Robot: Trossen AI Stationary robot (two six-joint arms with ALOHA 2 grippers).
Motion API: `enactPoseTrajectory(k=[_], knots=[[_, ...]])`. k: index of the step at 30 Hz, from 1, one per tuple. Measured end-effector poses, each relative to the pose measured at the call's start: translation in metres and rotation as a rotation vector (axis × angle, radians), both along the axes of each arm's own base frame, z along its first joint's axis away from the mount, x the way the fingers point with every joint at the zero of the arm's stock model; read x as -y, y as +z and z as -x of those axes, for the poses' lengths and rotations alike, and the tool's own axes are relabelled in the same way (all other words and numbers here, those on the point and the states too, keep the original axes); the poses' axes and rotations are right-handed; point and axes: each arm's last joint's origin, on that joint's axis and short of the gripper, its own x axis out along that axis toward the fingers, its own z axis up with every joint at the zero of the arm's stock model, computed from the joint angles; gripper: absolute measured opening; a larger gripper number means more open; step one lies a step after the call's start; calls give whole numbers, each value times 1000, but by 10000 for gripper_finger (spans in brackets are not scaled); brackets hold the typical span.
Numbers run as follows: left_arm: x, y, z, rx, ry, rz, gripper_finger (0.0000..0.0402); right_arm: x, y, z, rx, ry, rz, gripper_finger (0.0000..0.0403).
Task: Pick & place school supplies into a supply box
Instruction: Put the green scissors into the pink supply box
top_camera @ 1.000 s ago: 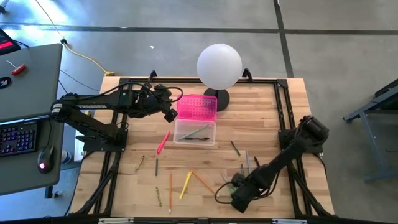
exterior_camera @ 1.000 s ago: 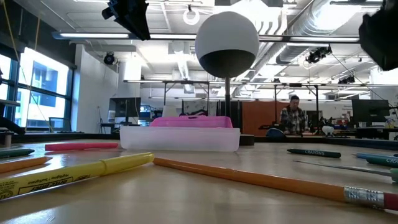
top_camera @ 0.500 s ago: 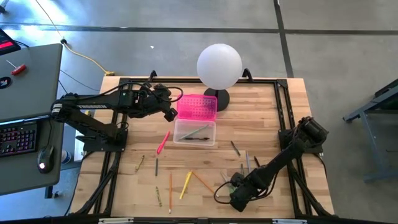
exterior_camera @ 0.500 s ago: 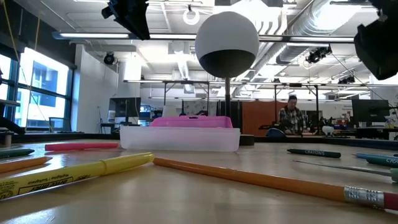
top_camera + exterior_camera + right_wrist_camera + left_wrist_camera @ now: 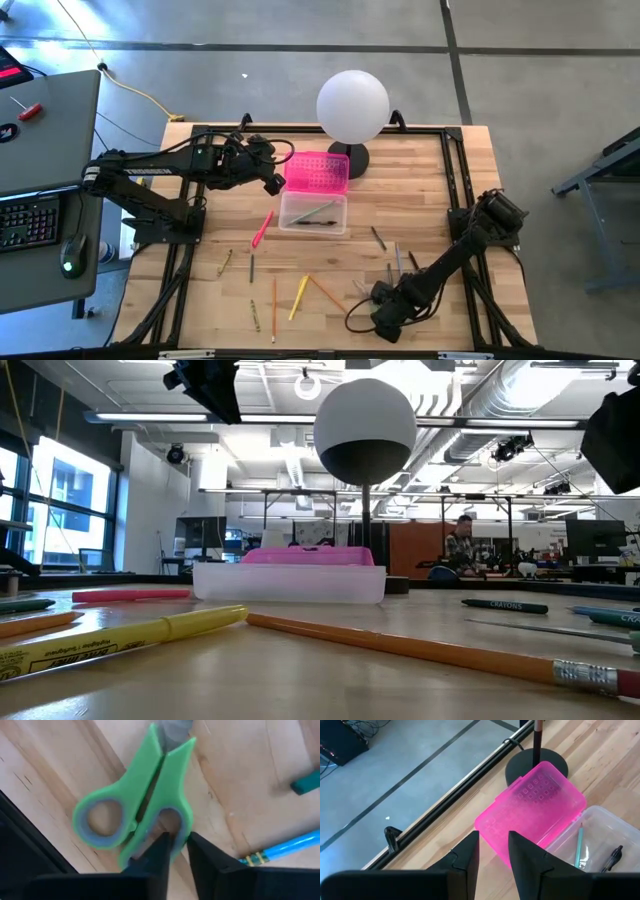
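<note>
Scissors (image 5: 137, 812) — light, stiff, slick plastic — best pinched at the handle loop, where the right end effector (image 5: 179, 851) narrows around its rim.

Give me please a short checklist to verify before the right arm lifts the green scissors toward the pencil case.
1. Right gripper on the green scissors: fingers straddle one handle loop; firm grip: cannot tell.
2. Scissors blades closed: ok.
3. Pencil case base open, pink lid swung back: ok.
4. Room in the base: holds only a green pencil and a dark pen: ok.
5. Left gripper hovers open near the lid, clear of the base: ok.
6. Blue pencil apart from the scissors: ok.
</note>
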Motion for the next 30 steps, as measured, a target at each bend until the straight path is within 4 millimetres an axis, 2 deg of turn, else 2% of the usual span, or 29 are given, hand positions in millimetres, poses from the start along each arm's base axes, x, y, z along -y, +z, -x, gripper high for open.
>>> enactPoseTrajectory(k=[3,9,17,30], knots=[[0,0,0,0,0,0,134,0,0,0,2,44,-5,9],[0,0,0,1,0,1,134,-1,7,-4,19,62,29,25],[0,0,0,1,0,1,134,0,7,-2,17,110,62,20],[0,0,0,2,1,3,134,-1,6,-3,58,165,83,85]])
